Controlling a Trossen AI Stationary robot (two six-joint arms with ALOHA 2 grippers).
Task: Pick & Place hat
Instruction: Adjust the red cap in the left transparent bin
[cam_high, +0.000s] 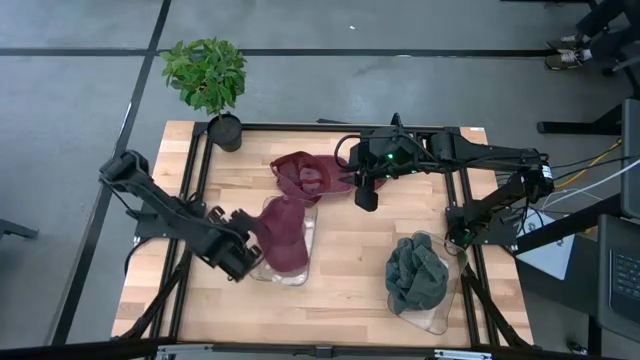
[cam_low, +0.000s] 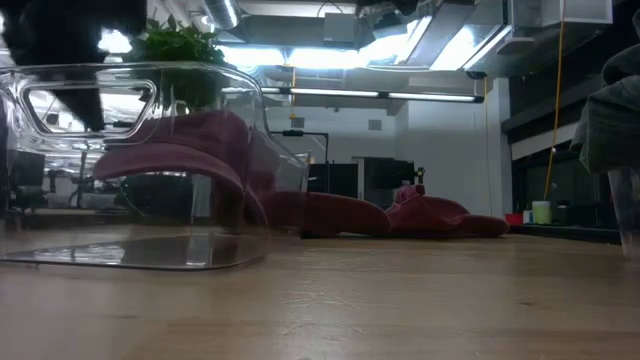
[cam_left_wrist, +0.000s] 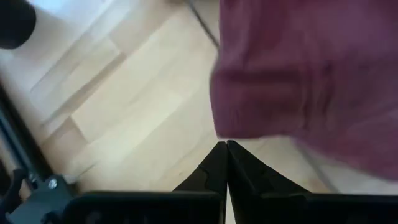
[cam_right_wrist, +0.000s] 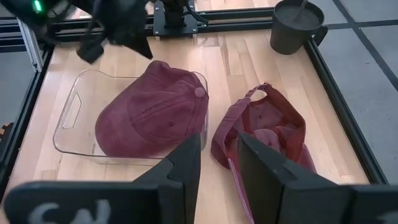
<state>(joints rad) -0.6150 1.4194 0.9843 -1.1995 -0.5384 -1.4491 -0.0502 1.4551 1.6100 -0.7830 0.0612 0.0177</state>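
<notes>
Left gripper (cam_high: 238, 262) sits low at the left side of a clear plastic tray (cam_high: 302, 272) near the middle of the table (cam_high: 350, 300), and in the left wrist view its two dark fingers (cam_left_wrist: 217, 165) are pressed together with nothing between them. One maroon cap (cam_high: 283, 235) lies dome-up in that tray, its brim pointing toward the tray's near end; the right wrist view shows it filling most of the tray, button on top. A second maroon cap (cam_high: 310, 178) lies upside down on the bare wood just beyond the tray, toward the table's far edge, its strap and lining turned up. Right gripper (cam_high: 366, 193) hangs over the table just right of this second cap, fingers (cam_right_wrist: 180, 163) parted and empty. Near the front right corner a second clear tray (cam_high: 432, 318) holds a grey-green hat (cam_high: 415, 272) heaped above its rim. A potted plant (cam_high: 210, 80) stands at the far left corner.
</notes>
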